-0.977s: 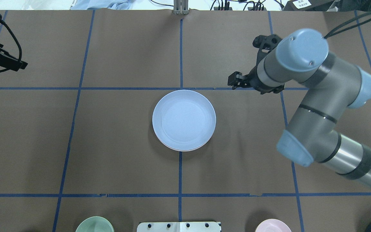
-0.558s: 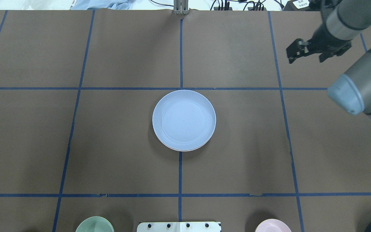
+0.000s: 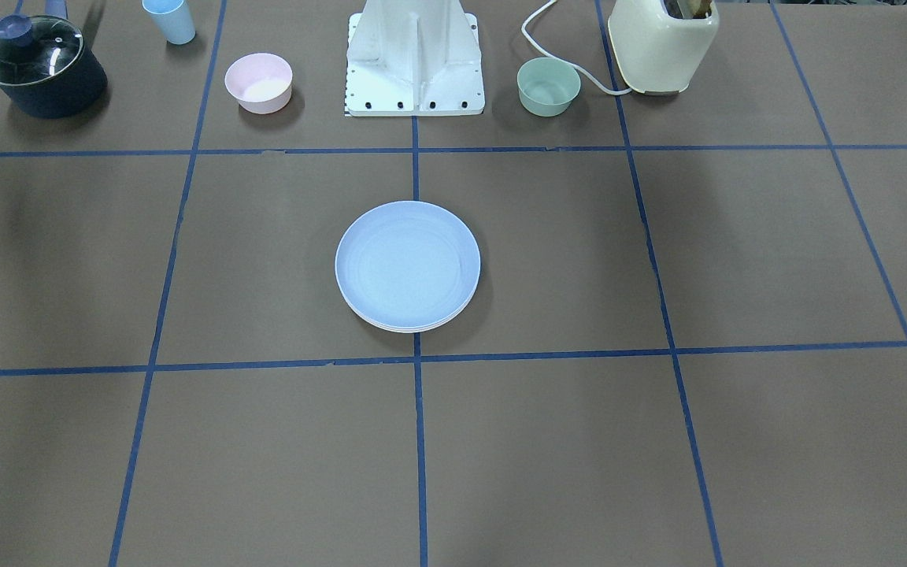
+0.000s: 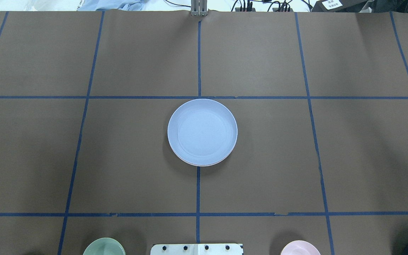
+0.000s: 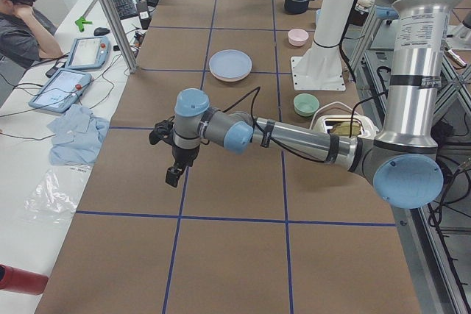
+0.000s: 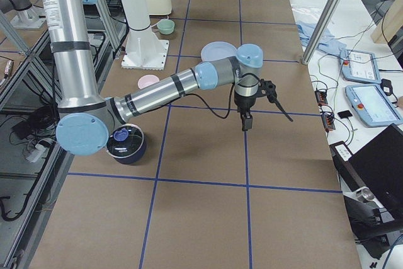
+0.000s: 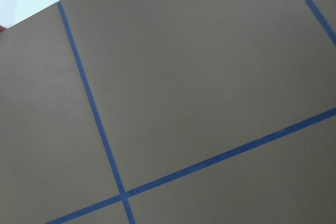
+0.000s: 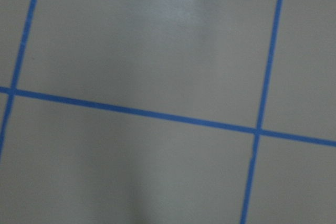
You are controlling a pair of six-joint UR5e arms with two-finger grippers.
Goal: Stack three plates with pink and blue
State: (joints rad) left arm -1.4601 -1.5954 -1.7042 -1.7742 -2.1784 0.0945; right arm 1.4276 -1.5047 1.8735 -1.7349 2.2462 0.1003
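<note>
Brown paper covers the worktop (image 4: pixel 260 159), ruled into large squares by blue tape (image 4: pixel 198 53). The overhead and front-facing views show this surface with the crockery on it. Only the side views show the arms clearly. From the table's left end, the left end effector (image 5: pixel 173 176) points down above the paper, well apart from the plates. From the right end, the right end effector (image 6: pixel 246 121) hangs the same way, nearer the stack. Both end effectors are wide open and grip nothing. Both wrist cameras see little but paper and tape lines.

The blue plate (image 4: pixel 202 131) is matte, round and shallow. It lies face up at the worktop's middle, astride the centre tape line, on top of the stack. Thin pale rims (image 3: pixel 414 327) of plates beneath it show along one edge; their colours are hard to tell.

Along the robot's side stand the white base (image 3: pixel 414 59), a pink bowl (image 3: pixel 258 82), a green bowl (image 3: pixel 548 87), a blue cup (image 3: pixel 169 20), a lidded dark pot (image 3: pixel 40 67) and a cream toaster (image 3: pixel 662 43). A seated person (image 5: pixel 22 16) and a crumpled blue cloth (image 5: pixel 73 134) are at a white bench beyond the far edge.
</note>
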